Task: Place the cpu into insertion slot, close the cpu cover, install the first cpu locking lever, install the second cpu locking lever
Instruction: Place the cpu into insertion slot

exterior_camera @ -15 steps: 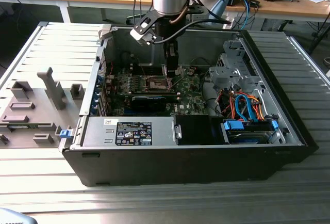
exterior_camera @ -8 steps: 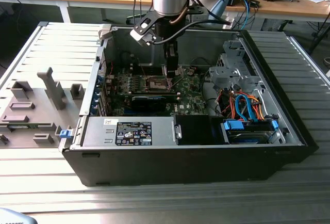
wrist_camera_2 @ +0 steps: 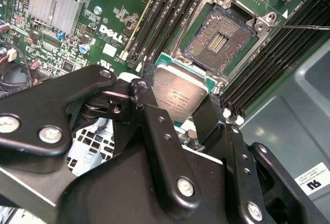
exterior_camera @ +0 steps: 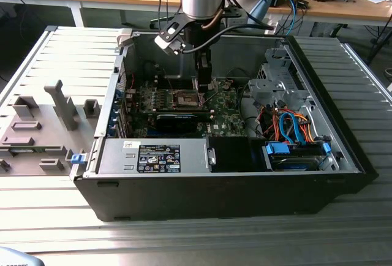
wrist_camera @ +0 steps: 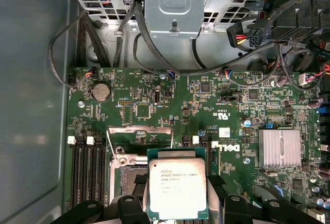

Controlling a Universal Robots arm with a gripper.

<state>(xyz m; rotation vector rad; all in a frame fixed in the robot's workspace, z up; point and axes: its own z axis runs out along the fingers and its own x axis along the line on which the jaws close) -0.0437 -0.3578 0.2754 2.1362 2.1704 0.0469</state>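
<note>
My gripper [wrist_camera_2: 178,108] is shut on the cpu [wrist_camera_2: 180,92], a flat square chip with a silver-grey top and green edge, held by two opposite sides between black fingers [wrist_camera_2: 149,105]. The cpu [wrist_camera: 177,188] hangs just above the motherboard, beside the insertion slot [wrist_camera_2: 219,41] and not over its centre. The slot lies bare, with a dark pin field inside a silver rim. In the first wrist view the cpu cover [wrist_camera: 139,133] stands raised at the slot's far edge. A thin locking lever [wrist_camera_2: 304,27] juts out beside the slot. In the exterior view the gripper [exterior_camera: 203,79] reaches down into the case by the slot [exterior_camera: 187,99].
The open black computer case [exterior_camera: 214,192] rests on a ribbed metal table. Dark memory slots [wrist_camera_2: 170,12] flank the socket. A finned heat sink [wrist_camera: 281,149], a long black card [exterior_camera: 177,119], a drive cage [exterior_camera: 275,82] and bundled cables [exterior_camera: 291,128] crowd the inside. Grey fixtures [exterior_camera: 43,125] sit at the exterior view's left.
</note>
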